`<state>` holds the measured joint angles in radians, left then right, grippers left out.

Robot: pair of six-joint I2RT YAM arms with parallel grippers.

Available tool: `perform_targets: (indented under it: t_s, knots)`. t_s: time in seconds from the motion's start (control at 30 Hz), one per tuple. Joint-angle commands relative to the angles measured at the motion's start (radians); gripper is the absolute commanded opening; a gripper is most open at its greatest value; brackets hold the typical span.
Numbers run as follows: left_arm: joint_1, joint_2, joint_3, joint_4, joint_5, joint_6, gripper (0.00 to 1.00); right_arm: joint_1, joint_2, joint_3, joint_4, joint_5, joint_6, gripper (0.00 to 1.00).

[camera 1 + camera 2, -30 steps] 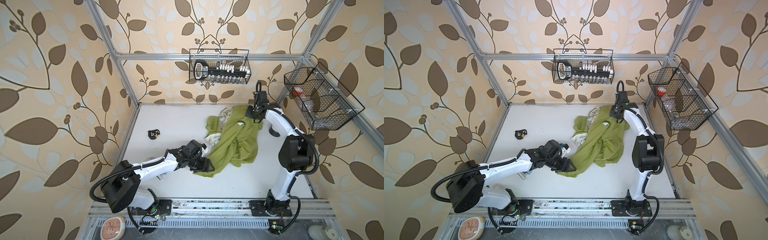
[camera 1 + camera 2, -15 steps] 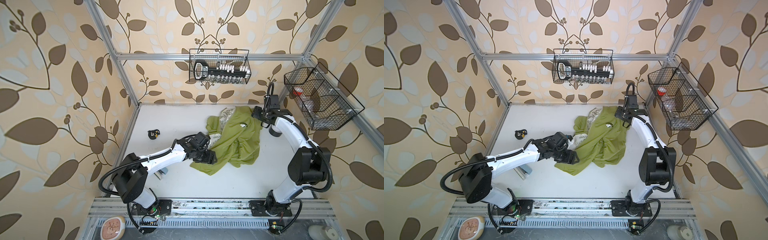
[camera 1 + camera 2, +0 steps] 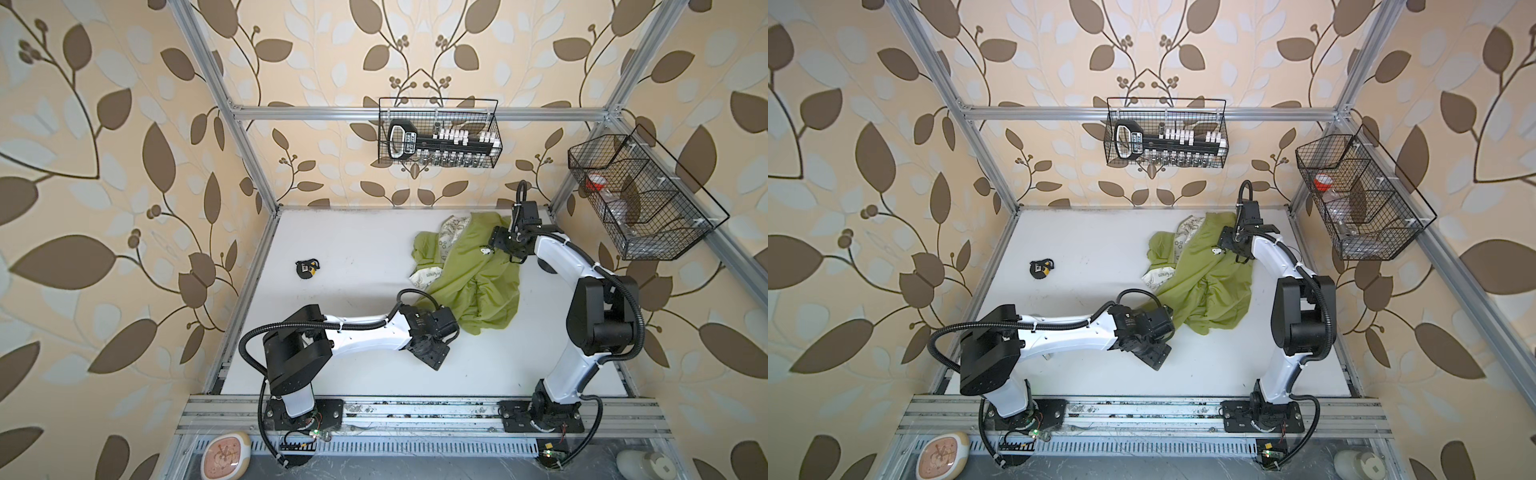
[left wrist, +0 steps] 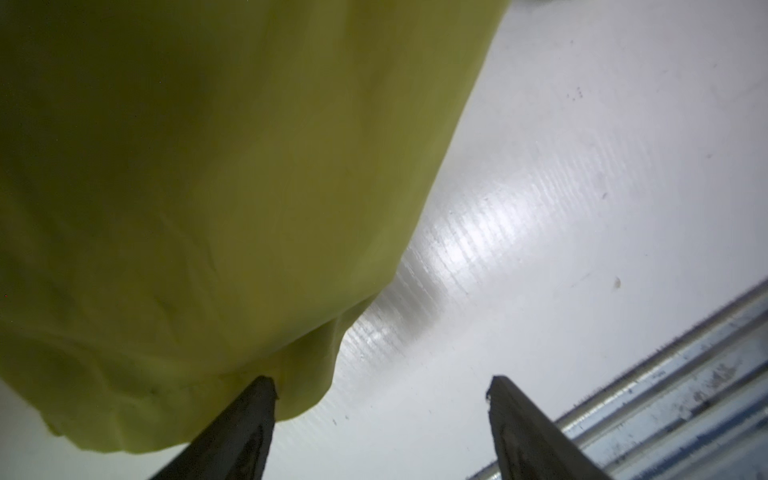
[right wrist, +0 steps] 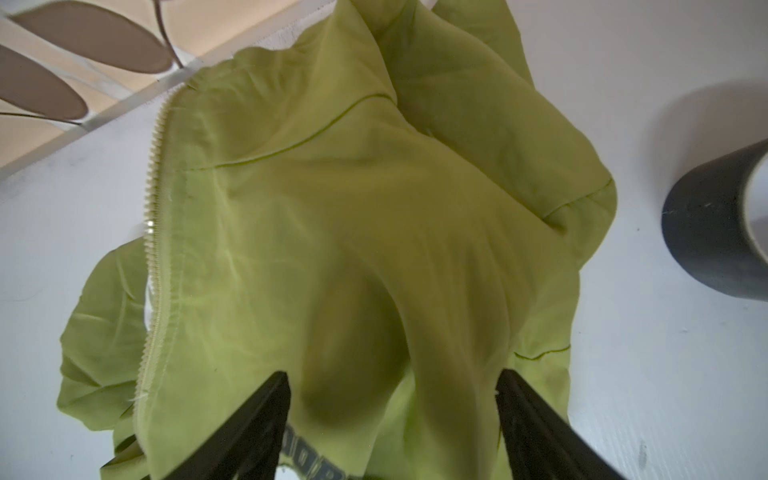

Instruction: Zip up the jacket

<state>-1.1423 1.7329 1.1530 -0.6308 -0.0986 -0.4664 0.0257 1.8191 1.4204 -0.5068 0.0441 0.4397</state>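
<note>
The lime-green jacket (image 3: 469, 274) lies crumpled, unzipped, on the table (image 3: 353, 249), printed lining showing at its far edge. Left fingers (image 4: 241, 424) stand wide at its near hem, one tip touching cloth; right fingers (image 5: 249, 428) gape above its chest logo.

White worktop (image 3: 357, 245) carrying three loose things
The crumpled lime-green jacket (image 3: 473, 282) lies toward its far right side; a small black-and-yellow object (image 3: 306, 268) sits well apart on the left; a dark round object (image 5: 715, 224) rests near the jacket's right edge

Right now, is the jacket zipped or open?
Open: the jacket lies crumpled, pale lining showing, one zipper edge running alone, unjoined.
</note>
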Motion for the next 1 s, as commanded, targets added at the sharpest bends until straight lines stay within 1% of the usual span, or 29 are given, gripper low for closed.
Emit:
perform_targets:
  t_s: [0.0, 0.1, 0.13, 0.17, 0.2, 0.23, 0.27, 0.3, 0.33, 0.4, 0.43, 0.5, 0.6, 0.67, 0.7, 0.8, 0.87, 0.97]
  knots:
    - [-0.016, 0.053, 0.073, -0.066, -0.205, 0.034, 0.81, -0.006, 0.033, -0.005, 0.016, -0.01, -0.019, 0.79]
    - [-0.023, 0.121, 0.105, -0.055, -0.23, 0.057, 0.8, -0.009, 0.06, 0.006, 0.021, -0.013, -0.015, 0.76]
    - [-0.022, 0.151, 0.12, -0.055, -0.225, 0.065, 0.77, -0.01, 0.072, 0.011, 0.023, -0.013, -0.014, 0.75]
    - [-0.022, 0.173, 0.13, -0.056, -0.221, 0.073, 0.71, -0.012, 0.081, 0.018, 0.025, -0.015, -0.013, 0.72]
    - [-0.023, 0.198, 0.141, -0.061, -0.217, 0.078, 0.6, -0.013, 0.095, 0.028, 0.026, -0.016, -0.011, 0.69]
    - [-0.022, 0.211, 0.144, -0.064, -0.217, 0.079, 0.44, -0.014, 0.11, 0.038, 0.029, -0.016, -0.008, 0.65]
    - [-0.022, 0.212, 0.142, -0.066, -0.216, 0.079, 0.33, -0.016, 0.125, 0.05, 0.031, -0.023, -0.006, 0.59]
    - [-0.023, 0.203, 0.133, -0.068, -0.212, 0.077, 0.22, -0.015, 0.144, 0.069, 0.031, -0.037, -0.004, 0.5]
    - [-0.022, 0.184, 0.118, -0.067, -0.204, 0.074, 0.14, -0.013, 0.168, 0.095, 0.024, -0.04, -0.002, 0.41]
    - [-0.023, 0.125, 0.08, -0.064, -0.182, 0.067, 0.03, 0.004, 0.212, 0.145, 0.006, -0.039, -0.002, 0.28]
    - [-0.022, 0.085, 0.054, -0.056, -0.156, 0.065, 0.0, 0.019, 0.232, 0.171, -0.002, -0.043, -0.002, 0.22]
    - [-0.025, 0.009, 0.0, -0.035, -0.115, 0.054, 0.0, 0.055, 0.267, 0.215, -0.009, -0.058, 0.002, 0.12]
    - [-0.028, -0.059, -0.047, -0.032, -0.091, 0.037, 0.0, 0.108, 0.308, 0.263, -0.001, -0.092, 0.023, 0.01]
    - [-0.027, -0.103, -0.078, -0.035, -0.083, 0.026, 0.0, 0.123, 0.315, 0.276, 0.005, -0.103, 0.034, 0.0]
    - [-0.028, -0.154, -0.109, -0.045, -0.071, 0.015, 0.0, 0.154, 0.344, 0.344, -0.004, -0.12, 0.06, 0.0]
    - [-0.042, -0.203, -0.113, -0.064, -0.048, 0.015, 0.0, 0.166, 0.364, 0.446, -0.049, -0.123, 0.067, 0.0]
    - [-0.063, -0.214, -0.089, -0.077, -0.045, 0.014, 0.0, 0.166, 0.371, 0.525, -0.11, -0.101, 0.053, 0.0]
    - [-0.099, -0.196, -0.039, -0.068, -0.036, 0.017, 0.0, 0.155, 0.379, 0.627, -0.213, -0.037, 0.015, 0.0]
